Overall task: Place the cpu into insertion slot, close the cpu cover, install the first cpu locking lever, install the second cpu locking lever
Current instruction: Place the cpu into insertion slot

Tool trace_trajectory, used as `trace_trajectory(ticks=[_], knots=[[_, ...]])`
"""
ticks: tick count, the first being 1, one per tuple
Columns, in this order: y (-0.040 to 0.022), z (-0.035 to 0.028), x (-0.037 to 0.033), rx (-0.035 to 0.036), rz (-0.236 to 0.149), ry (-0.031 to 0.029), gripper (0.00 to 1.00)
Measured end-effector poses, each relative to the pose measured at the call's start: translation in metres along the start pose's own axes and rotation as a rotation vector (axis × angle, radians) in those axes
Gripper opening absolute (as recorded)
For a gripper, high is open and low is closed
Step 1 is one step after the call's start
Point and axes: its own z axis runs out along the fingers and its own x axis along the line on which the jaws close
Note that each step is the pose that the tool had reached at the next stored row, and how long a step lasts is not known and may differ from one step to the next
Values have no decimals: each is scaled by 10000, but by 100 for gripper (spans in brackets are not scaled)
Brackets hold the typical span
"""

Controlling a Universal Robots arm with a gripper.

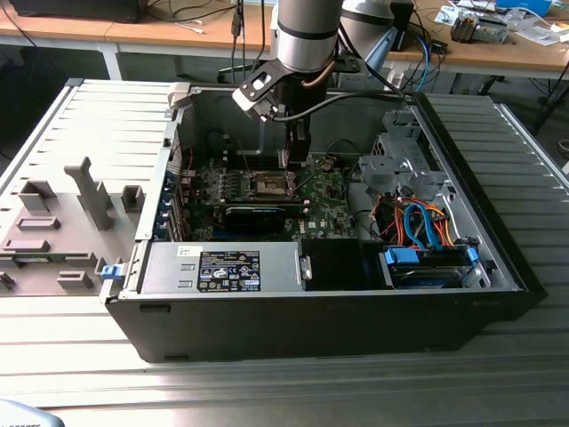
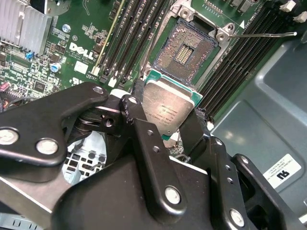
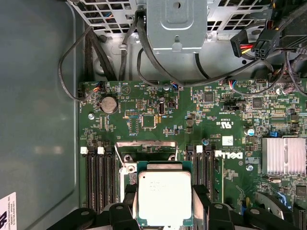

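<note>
My gripper [image 2: 165,115] is shut on the cpu [image 2: 168,110], a small square chip with a silvery top and a green edge, pinched by two opposite sides between the black fingers [image 2: 144,139]. The chip hangs tilted just short of the insertion slot [image 2: 184,50], whose dark pin field lies bare inside a shiny rim. A thin locking lever [image 2: 264,34] sticks out sideways from the socket corner. In the first wrist view the cpu [image 3: 164,196] covers most of the socket, and a silvery frame edge [image 3: 144,145], probably the cpu cover, shows beyond it. The exterior view has the gripper [image 1: 296,160] low inside the case, beside the socket [image 1: 271,185].
Long black memory slots [image 2: 129,38] flank the socket. A finned heatsink [image 3: 283,155] sits on the green board. A black graphics card [image 1: 258,213], the power supply [image 1: 222,267] and a drive cage with orange and blue cables [image 1: 418,213] crowd the case. A grey fixture tray [image 1: 62,222] lies outside.
</note>
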Motion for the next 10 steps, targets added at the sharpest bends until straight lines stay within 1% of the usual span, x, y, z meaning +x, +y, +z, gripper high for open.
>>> trace_trajectory(ticks=[10], knots=[[0, 22, -1, 0, 0, 0, 55]])
